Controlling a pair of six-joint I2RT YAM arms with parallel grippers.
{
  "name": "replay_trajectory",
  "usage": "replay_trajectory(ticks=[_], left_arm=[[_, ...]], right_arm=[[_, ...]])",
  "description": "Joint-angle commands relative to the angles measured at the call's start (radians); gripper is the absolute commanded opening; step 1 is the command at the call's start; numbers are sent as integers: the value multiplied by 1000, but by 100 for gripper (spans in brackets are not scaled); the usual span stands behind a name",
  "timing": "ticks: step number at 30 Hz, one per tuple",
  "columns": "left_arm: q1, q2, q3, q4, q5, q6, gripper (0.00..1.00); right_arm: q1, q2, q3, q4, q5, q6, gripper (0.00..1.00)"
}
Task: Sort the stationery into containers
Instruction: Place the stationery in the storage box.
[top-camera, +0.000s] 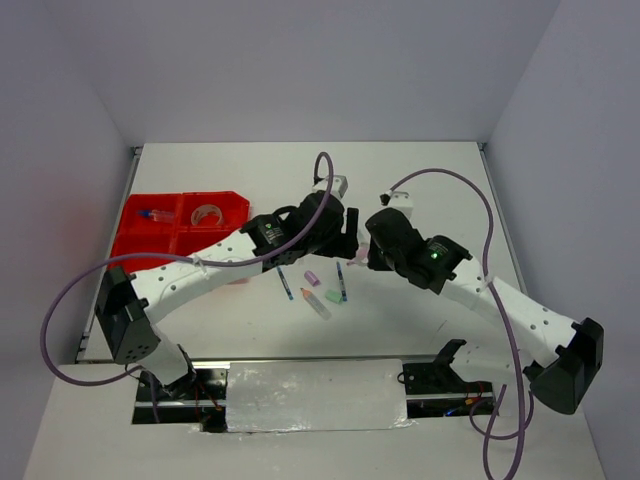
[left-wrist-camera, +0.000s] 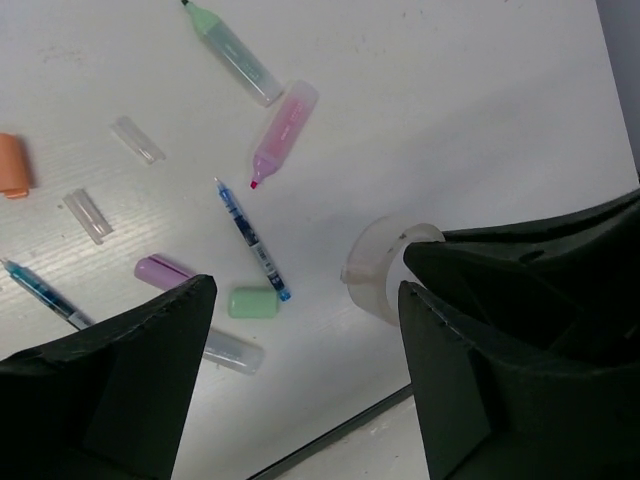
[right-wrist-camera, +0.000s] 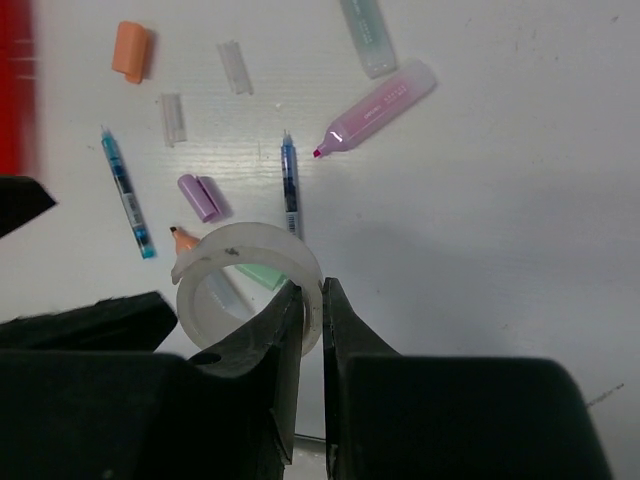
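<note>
My right gripper (right-wrist-camera: 312, 300) is shut on the rim of a translucent white tape roll (right-wrist-camera: 250, 240) and holds it above the table. My left gripper (left-wrist-camera: 305, 320) is open, its jaws wide apart, with the held roll (left-wrist-camera: 378, 275) just beside its right finger. Below lie a pink marker (right-wrist-camera: 375, 110), a green marker (left-wrist-camera: 235, 52), blue pens (left-wrist-camera: 250, 238) (right-wrist-camera: 127, 195), a purple cap (right-wrist-camera: 200, 197), a green marker cap and an orange marker cap. The red tray (top-camera: 135, 240) sits at the left; one compartment holds another tape roll (top-camera: 207, 213).
Both grippers (top-camera: 345, 238) (top-camera: 362, 255) meet over the table's middle, close to each other. Clear marker caps (left-wrist-camera: 137, 139) (left-wrist-camera: 87, 215) lie among the items. A blue pen (top-camera: 341, 282) and an orange-tipped marker (top-camera: 315, 303) lie near the front. White walls enclose the table.
</note>
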Motion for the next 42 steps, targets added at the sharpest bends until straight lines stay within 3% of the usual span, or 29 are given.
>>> replay_trajectory(ticks=[1,4,12,15,19,22,25,26,28,31,36,42], left_arm=[[-10,29,27,46,1,-28,83],[-16,57,27,60,18,-34,75],[-30,102,44,100,69,-37,70],[-31,115,55,83,63,-31,52],[-31,137,68,68,55,-27,15],[-31,167,96,46,52,-13,0],[-30,192,124,8,9,-2,0],[-24,195,127,-4,-6,-4,0],[7,181,113,-12,-16,-7,0],[76,128,55,25,18,-19,0],[208,19,-23,29,26,-19,0],[617,-84,-93,-15,35,-45,0]], right_arm=[[7,-58,6,-13,28,20,0],[8,-92,-15,30,-9,9,0],[8,-89,-15,44,-26,-5,0],[8,-94,-17,39,-8,4,0],[8,-98,-7,35,-6,4,0],[8,-106,-9,47,-35,-3,0],[7,-155,-46,113,-101,-23,20],[4,-187,-56,127,-104,-20,53],[-4,-228,-60,119,-86,-10,84],[-37,-264,-58,104,-69,-14,90],[-110,-268,-69,93,-97,-39,91],[-130,-288,-103,105,-124,-56,91]])
